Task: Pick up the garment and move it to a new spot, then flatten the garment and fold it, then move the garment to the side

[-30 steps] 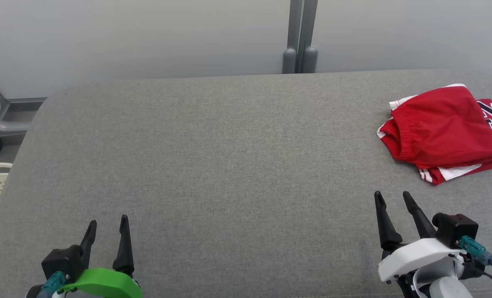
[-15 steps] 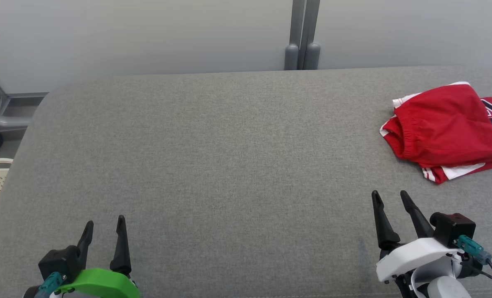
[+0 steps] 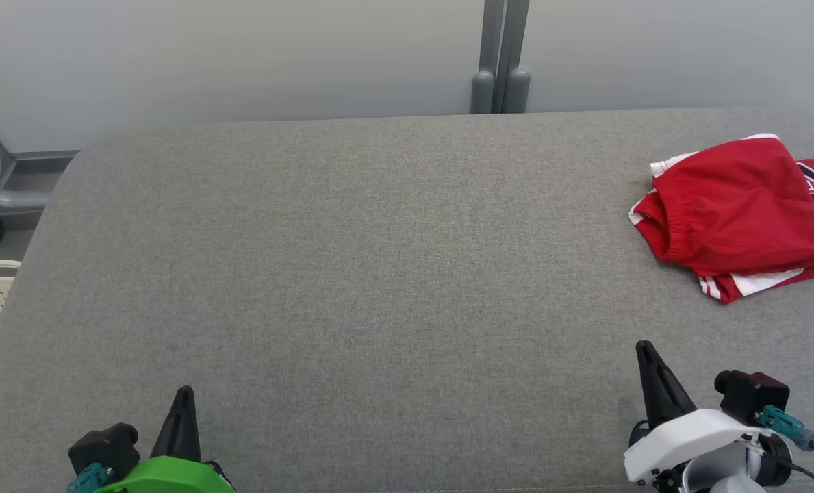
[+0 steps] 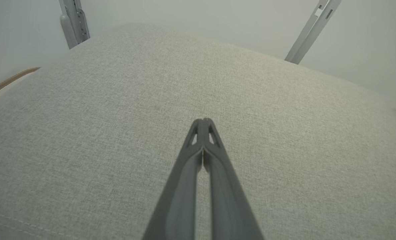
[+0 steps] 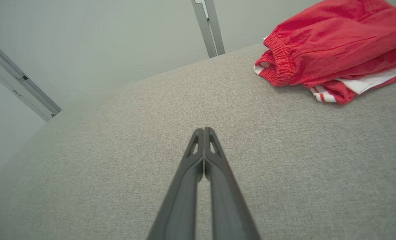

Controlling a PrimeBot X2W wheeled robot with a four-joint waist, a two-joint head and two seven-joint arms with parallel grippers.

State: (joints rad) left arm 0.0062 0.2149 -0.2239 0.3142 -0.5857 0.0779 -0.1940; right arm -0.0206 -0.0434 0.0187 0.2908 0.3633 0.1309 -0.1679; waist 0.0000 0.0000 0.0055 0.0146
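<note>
While the right claw (image 3: 645, 346) sits low at the near right corner of the desk (image 3: 379, 274), its two dark fingers are pressed tip to tip and grip nothing at all. Same story across the way: the left claw (image 3: 183, 392) is pinched fully together at the near left, empty, over bare grey cloth.

Out from there, the garment (image 3: 735, 212) is red with white trim. It lies on the desk's right side, ahead of the right claw and a little to its right. The right arm is plainly the nearer one; the left claw is well apart from it, with most of the desk between them. The garment's long axis runs roughly across the head view, and its gathered elastic band faces the middle of the desk.

Now the tricky bit. It's doubled over in loose layers, and that fits two readings: a rough heap waiting to be picked up, or a folded piece already set off to the side. I can't call it either way.

The head view's right edge cuts off its far end, along with most of a dark printed mark. How many layers are stacked, and whether it's a single piece, I can't make out.
</note>
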